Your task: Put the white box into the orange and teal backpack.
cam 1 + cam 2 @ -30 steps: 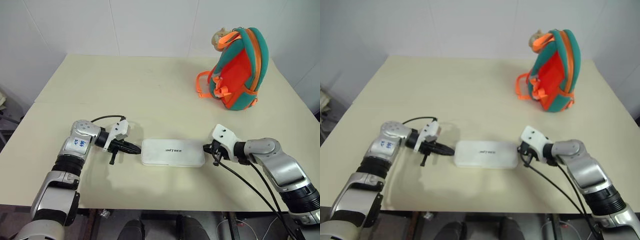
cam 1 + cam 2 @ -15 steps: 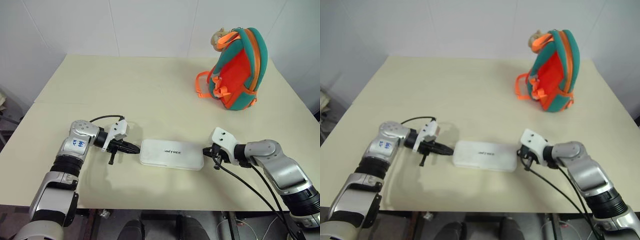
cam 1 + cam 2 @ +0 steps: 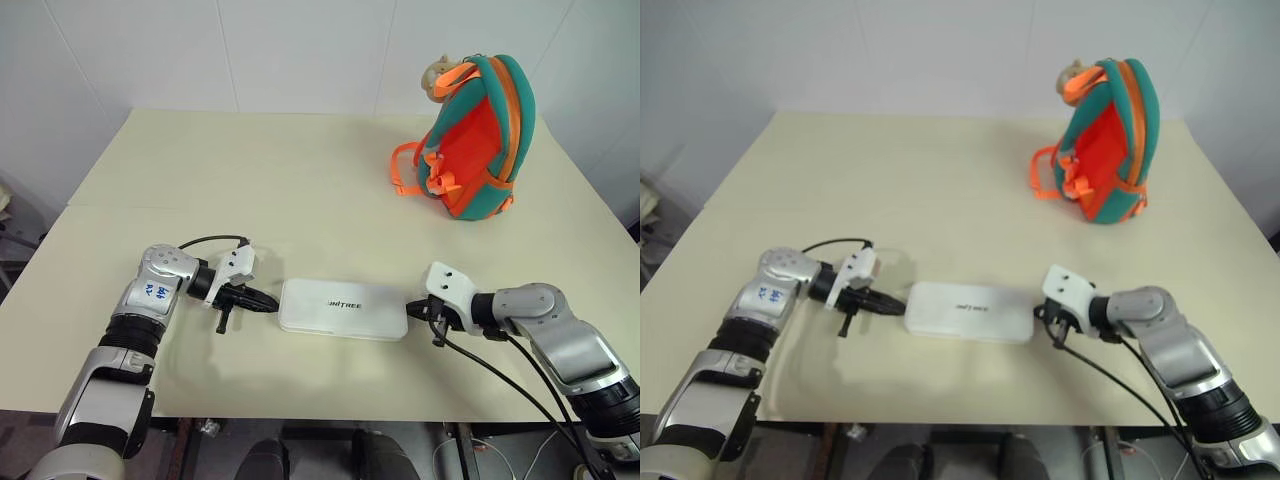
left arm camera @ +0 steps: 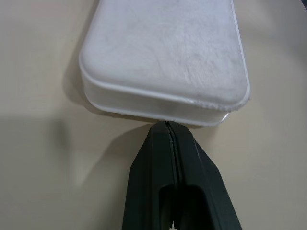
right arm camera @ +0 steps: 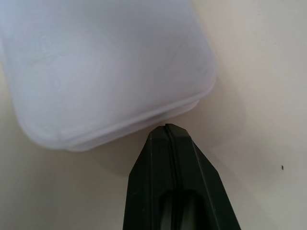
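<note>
The white box [image 3: 343, 308] lies flat near the table's front edge, dark lettering on its lid. My left gripper [image 3: 272, 300] is shut, its tip against the box's left end; the left wrist view shows the box end [image 4: 165, 62] just past the joined fingers [image 4: 169, 158]. At the box's right end is my right gripper [image 3: 412, 307], also shut, its tip at that end [image 5: 105, 67]. Neither holds anything. The orange and teal backpack [image 3: 480, 135] stands upright at the far right of the table, a tan plush charm [image 3: 438, 76] at its top.
The beige table [image 3: 250, 180] spreads wide between the box and the backpack. Black cables [image 3: 500, 380] hang from my right arm past the table's front edge. A white wall rises behind the table.
The box has shifted slightly left and turned a little, its right end nearer the front edge. My right gripper has moved slightly toward the front edge and right. The left gripper has stayed.
</note>
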`<action>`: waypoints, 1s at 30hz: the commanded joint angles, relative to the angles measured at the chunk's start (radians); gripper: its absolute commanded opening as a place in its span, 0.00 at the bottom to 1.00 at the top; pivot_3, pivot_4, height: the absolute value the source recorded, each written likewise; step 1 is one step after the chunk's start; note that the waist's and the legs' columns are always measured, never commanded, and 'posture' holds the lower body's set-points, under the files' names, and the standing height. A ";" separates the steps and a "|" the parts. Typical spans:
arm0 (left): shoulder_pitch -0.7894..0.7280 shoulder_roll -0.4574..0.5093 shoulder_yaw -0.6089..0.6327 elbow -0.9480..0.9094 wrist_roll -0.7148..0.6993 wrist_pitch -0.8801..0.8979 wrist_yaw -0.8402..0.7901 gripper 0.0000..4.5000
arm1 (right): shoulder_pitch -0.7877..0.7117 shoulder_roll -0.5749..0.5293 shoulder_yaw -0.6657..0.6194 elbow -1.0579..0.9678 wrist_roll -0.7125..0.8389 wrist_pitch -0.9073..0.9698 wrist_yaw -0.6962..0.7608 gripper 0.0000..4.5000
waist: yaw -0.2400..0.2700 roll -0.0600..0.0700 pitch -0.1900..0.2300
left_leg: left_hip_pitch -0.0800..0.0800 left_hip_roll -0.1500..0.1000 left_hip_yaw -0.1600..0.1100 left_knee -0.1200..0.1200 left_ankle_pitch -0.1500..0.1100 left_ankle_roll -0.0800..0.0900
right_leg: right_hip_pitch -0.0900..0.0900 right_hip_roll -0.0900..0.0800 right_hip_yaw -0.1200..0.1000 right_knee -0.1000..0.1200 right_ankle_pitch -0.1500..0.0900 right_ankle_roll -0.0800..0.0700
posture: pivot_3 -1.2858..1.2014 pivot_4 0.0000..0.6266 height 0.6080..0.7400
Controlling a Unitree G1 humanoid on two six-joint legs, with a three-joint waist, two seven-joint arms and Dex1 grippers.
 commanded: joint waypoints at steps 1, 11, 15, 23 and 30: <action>-0.019 0.034 0.013 0.008 -0.006 -0.010 0.006 0.00 | 0.005 -0.047 -0.031 0.009 -0.018 -0.029 0.010 0.03 | 0.000 0.000 0.000 | 0.000 0.000 0.000 0.000 0.000 0.000 | 0.000 0.000 0.000 0.000 0.000 0.000 | 0.52 0.24 1.00; -0.125 0.050 0.145 0.105 -0.069 0.084 0.203 0.04 | 0.027 -0.148 -0.196 -0.015 0.068 0.014 0.033 0.22 | 0.005 0.000 0.000 | -0.001 0.000 0.000 0.000 0.000 0.000 | 0.000 0.000 0.000 -0.001 0.000 0.000 | 0.52 0.24 1.00; -0.159 0.033 0.186 0.098 -0.103 0.149 0.244 0.27 | 0.036 -0.147 -0.256 -0.021 0.106 0.030 0.027 0.52 | 0.003 0.000 0.000 | -0.001 0.000 0.000 0.000 0.000 0.000 | 0.000 0.000 0.000 0.000 0.000 0.000 | 0.52 0.24 1.00; -0.121 0.034 0.229 0.026 -0.170 0.193 0.259 0.82 | 0.098 -0.122 -0.322 -0.084 0.172 0.067 -0.009 1.00 | 0.001 0.000 0.000 | -0.001 0.000 0.000 -0.001 0.000 0.000 | -0.001 0.000 0.000 0.000 0.000 0.000 | 0.52 0.24 1.00; -0.067 0.033 0.250 -0.040 -0.217 0.203 0.262 1.00 | 0.126 -0.099 -0.290 -0.116 0.128 0.031 -0.084 1.00 | 0.001 0.000 0.000 | 0.000 0.000 0.000 0.000 0.000 0.000 | 0.000 -0.001 0.000 0.000 0.000 0.000 | 0.52 0.24 1.00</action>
